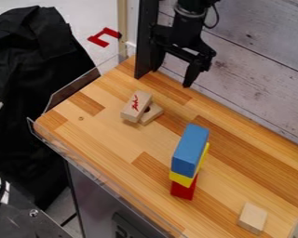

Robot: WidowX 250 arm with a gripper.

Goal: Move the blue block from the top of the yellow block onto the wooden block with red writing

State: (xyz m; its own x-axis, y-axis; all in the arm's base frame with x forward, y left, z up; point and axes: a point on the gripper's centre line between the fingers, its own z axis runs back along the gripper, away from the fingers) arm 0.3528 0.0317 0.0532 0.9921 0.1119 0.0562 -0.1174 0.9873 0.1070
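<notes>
In the camera view, the gripper [171, 78] hangs at upper centre, its jaws wide and empty. Nearest, left of centre, a marked wooden block [136, 106] leans on a second wooden block [152, 114]. Right of centre, three are stacked on the table [108, 125]: blue block [190, 143] over yellow block [181, 179] over red block [184, 191]. A plain block [252, 217] lies unstacked, lower right.
</notes>
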